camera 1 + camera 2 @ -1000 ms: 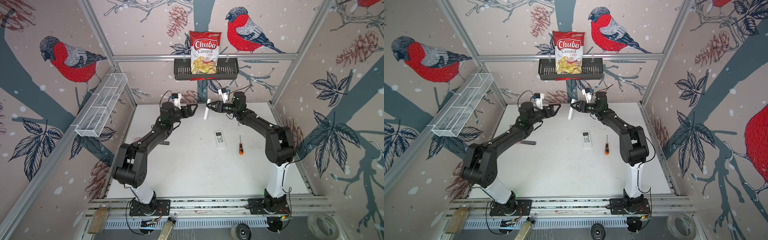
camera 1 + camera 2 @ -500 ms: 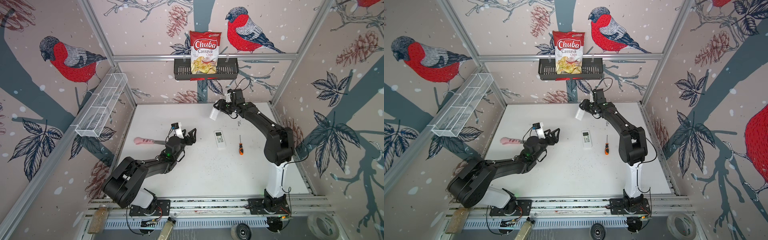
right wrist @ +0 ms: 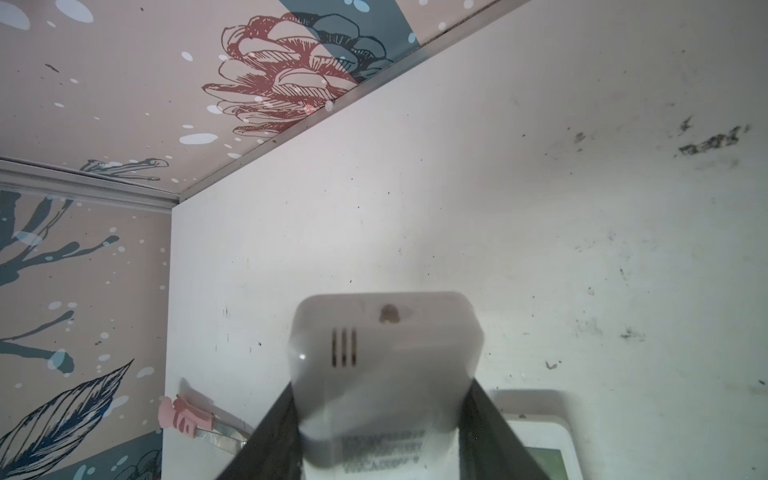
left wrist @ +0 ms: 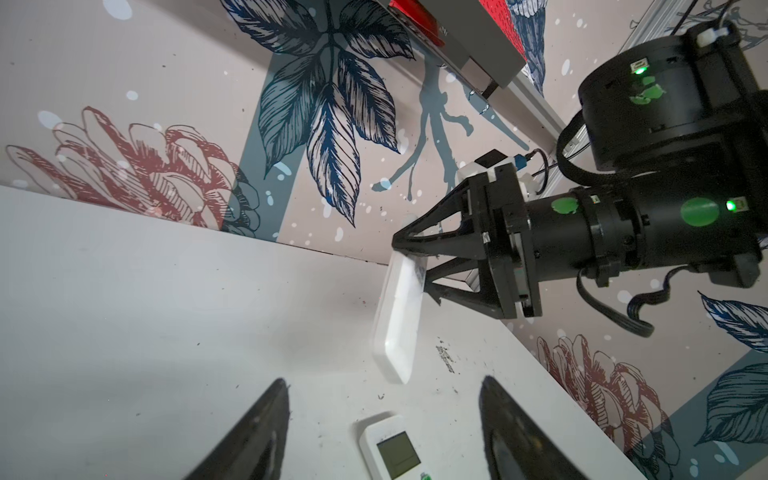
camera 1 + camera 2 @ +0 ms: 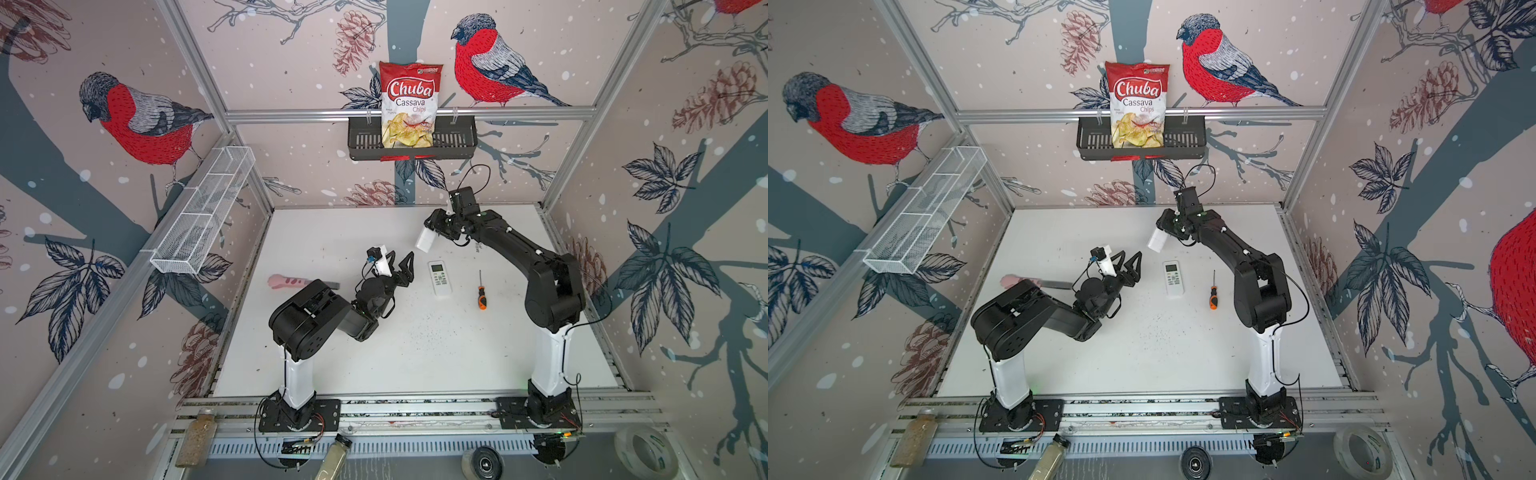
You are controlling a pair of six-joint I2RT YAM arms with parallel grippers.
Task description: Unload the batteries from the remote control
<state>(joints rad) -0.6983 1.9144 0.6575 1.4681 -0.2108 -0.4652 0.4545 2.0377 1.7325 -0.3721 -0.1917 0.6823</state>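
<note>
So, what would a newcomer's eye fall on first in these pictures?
Probably the red-and-white bag of cassava chips, standing in the black slotted basket on the back wall. Then the right gripper, holding a white plastic remote control tilted above the white table, while the left gripper stands open near the middle.

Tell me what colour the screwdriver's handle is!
The screwdriver handle is orange and black, clearest in a top view.
</note>
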